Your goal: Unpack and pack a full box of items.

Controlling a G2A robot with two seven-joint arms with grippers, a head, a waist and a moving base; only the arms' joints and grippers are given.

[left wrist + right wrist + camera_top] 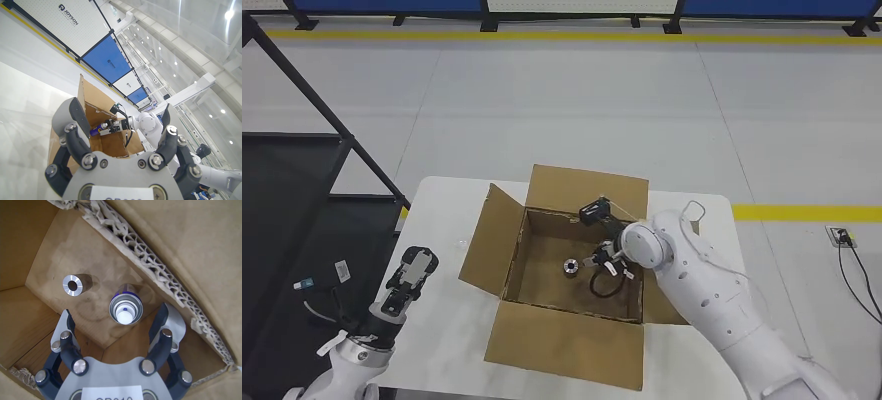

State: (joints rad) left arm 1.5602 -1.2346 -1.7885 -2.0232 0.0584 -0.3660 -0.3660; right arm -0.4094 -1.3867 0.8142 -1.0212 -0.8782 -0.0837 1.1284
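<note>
- On the floor of the cardboard box (572,350), near its back wall, a blue spray can (125,308) stands upright, white nozzle up and no cap on it
- Same can from the left wrist view (96,130): its top sits level with the fingertips of the right gripper (107,129)
- Right gripper (115,311) is down inside the box, directly over the can; jaws spread wide, one finger on each side of the can top, with a clear gap to the can on both sides, nothing gripped
- Metal cylinder (75,286) with a bored centre stands upright just beside the can, toward the middle of the box floor (569,267); the two are apart
- Box flaps are folded outward on all four sides; torn corrugated edge along one inner wall
- Box sits mid-table (442,330), closer to the right edge
- Left gripper (417,258) is above the table's left edge, well apart from the box; jaws spread apart and empty (121,105)
</note>
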